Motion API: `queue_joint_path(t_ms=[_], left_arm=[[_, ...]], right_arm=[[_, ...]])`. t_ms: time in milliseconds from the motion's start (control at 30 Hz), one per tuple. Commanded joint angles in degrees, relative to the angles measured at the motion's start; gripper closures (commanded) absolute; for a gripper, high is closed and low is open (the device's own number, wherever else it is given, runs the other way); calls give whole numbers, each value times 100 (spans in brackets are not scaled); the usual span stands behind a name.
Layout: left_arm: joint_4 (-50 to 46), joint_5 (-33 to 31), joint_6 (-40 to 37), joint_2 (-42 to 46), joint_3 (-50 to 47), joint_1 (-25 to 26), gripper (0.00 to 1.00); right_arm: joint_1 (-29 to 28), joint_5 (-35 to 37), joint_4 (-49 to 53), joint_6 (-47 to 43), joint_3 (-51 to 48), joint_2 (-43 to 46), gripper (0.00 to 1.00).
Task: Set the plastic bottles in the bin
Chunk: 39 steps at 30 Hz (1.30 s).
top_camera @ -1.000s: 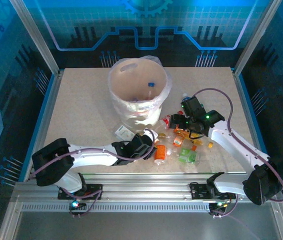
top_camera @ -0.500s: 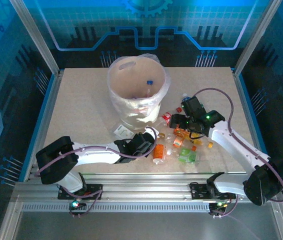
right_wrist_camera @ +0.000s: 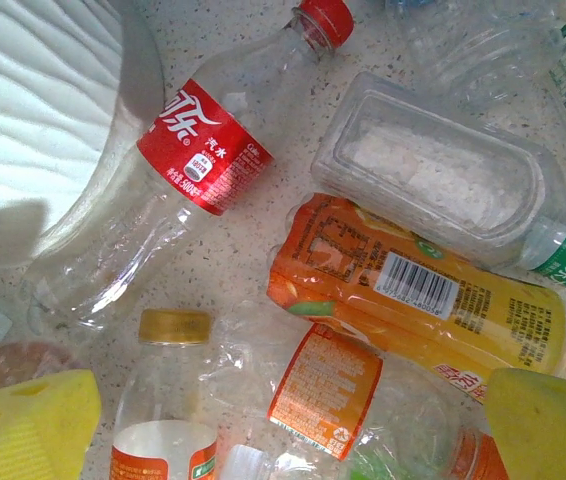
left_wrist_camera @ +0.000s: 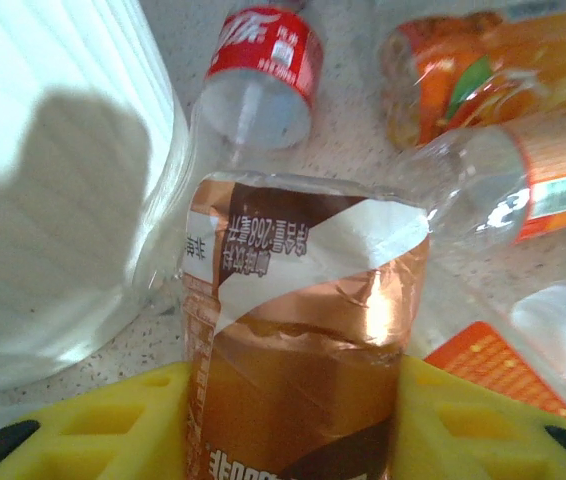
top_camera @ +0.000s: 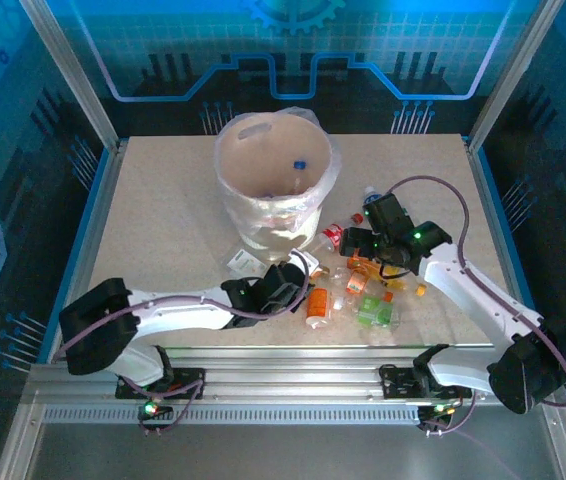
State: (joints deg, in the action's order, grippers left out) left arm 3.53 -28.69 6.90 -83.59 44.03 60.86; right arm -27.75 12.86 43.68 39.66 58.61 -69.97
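Roughly, the job looks barely begun. The table [top_camera: 163, 200] carries the bin [top_camera: 225, 165] near its middle, and one blue-capped bottle [top_camera: 301, 168] shows inside it. The pile [top_camera: 363, 295] of bottles lies on the table just right of the bin's foot, so most of the work is left.

The left gripper [top_camera: 298, 285] is clenched on the brown bottle [left_wrist_camera: 303, 300], low and close beside the bin wall. The right gripper [top_camera: 351, 243] hangs over the pile with its jaws wide apart, holding nothing; under it lie a red bottle [right_wrist_camera: 198, 150] and an orange bottle [right_wrist_camera: 413, 290].

The bin's floor is mostly hidden by its own wall, so the count inside is unsure. The pile overlaps too much to count. One of the brown bottle's ends is cut off, and whether it has left the table I cannot tell
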Motion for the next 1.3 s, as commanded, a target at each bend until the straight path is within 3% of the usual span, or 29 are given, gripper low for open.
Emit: queue_joint_path(t_ms=[0, 467, 700, 1000, 1267], left_arm=[[242, 72, -110, 415, -156, 97, 61], [712, 1200, -494, 2286, -445, 189, 61], [1176, 1846, -454, 2714, -45, 180, 64], [1597, 2585, -531, 2554, 1314, -328, 68], [714, 2282, -928, 1570, 3181, -1200, 67]], right_arm=[[-71, 113, 143, 42, 53, 154, 0], [-66, 375, 383, 164, -187, 742, 0], [-73, 392, 381, 207, -274, 957, 0], [-82, 396, 346, 178, -284, 1127, 0], [-259, 397, 498, 249, -244, 1272, 0]])
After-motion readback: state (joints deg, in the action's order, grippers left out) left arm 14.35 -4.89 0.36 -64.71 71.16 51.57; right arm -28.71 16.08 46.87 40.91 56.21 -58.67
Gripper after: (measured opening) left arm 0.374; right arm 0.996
